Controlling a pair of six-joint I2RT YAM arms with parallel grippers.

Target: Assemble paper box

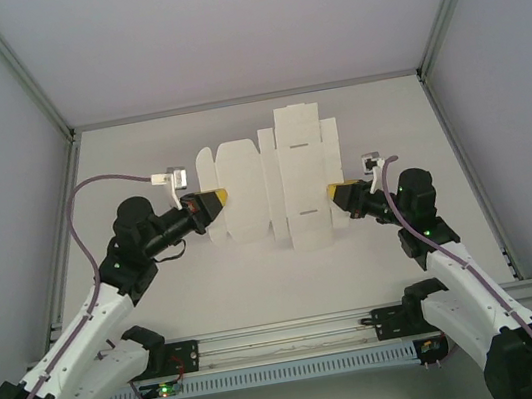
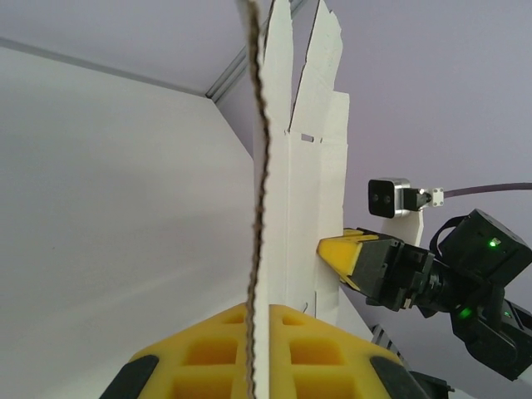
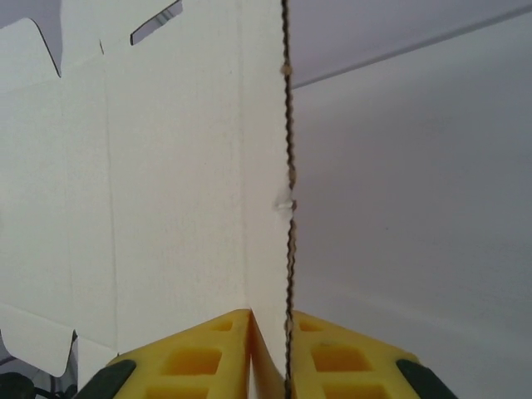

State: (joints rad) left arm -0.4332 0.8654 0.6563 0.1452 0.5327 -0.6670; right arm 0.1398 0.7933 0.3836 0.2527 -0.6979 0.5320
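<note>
The paper box (image 1: 283,181) is a flat white die-cut sheet with flaps and creases, held up above the middle of the table between the two arms. My left gripper (image 1: 218,200) is shut on its left edge; in the left wrist view the yellow pads (image 2: 208,349) pinch the card's edge (image 2: 259,249) between them. My right gripper (image 1: 336,190) is at the sheet's right edge. In the right wrist view the sheet (image 3: 166,208) runs down between my right gripper's (image 3: 270,314) jaws, which are closing in on it. The right gripper (image 2: 332,249) also appears across the sheet in the left wrist view.
The white table (image 1: 162,307) is bounded by grey walls with aluminium posts (image 1: 23,71) at the back corners. A rail (image 1: 287,333) runs along the near edge between the arm bases. A purple cable (image 1: 92,187) loops above the left arm.
</note>
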